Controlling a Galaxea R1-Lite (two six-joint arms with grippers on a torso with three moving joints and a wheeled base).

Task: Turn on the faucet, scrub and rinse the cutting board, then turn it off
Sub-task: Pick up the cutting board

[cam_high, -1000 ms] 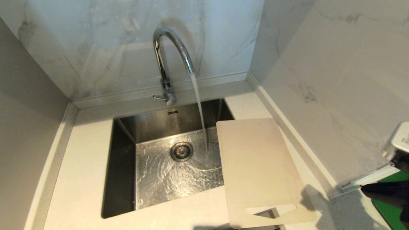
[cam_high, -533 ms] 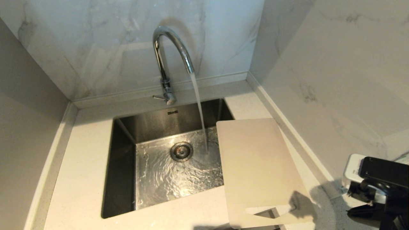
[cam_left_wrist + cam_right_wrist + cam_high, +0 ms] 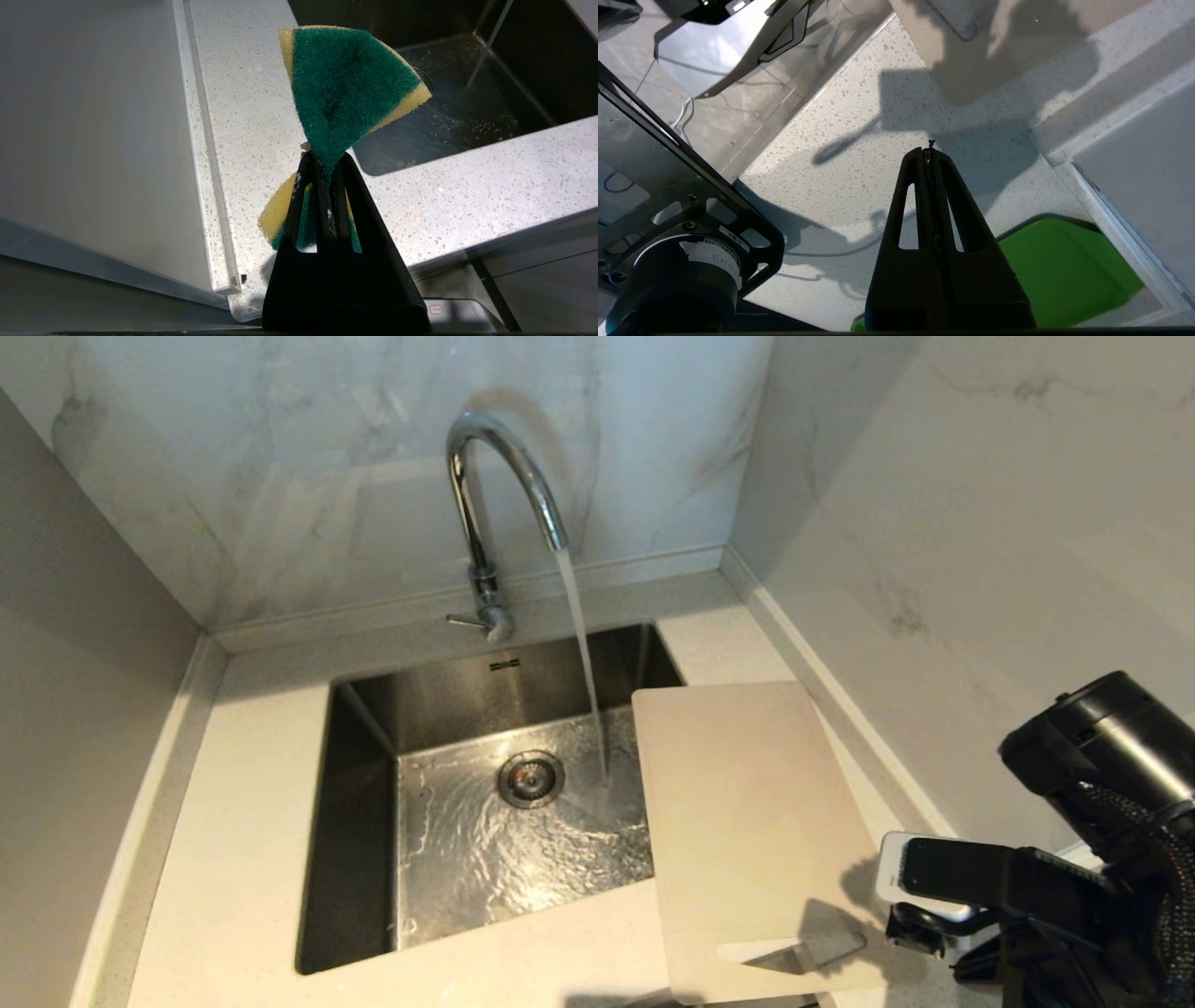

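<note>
Clearly the large thin cream-white plastic cutting board (image 3: pixel 747 831) lies flat on the speckled pale stone counter (image 3: pixel 233 859) at the right of the steel sink (image 3: pixel 495 821), its left edge overhanging the basin and its slot handle at the near end. It looks light and stiff, likely slippery once wet; the near right corner or the bar beside the slot seems the best place to pinch it. Water runs from the tall chrome gooseneck faucet (image 3: pixel 495 476) into the basin, just left of the board. The right gripper (image 3: pixel 930 151), fingers pressed together and empty, hangs over the counter near the board's near right corner. The left gripper (image 3: pixel 322 165) is clamped on a folded green-and-yellow scrubbing sponge (image 3: pixel 345 88) left of the sink
</note>
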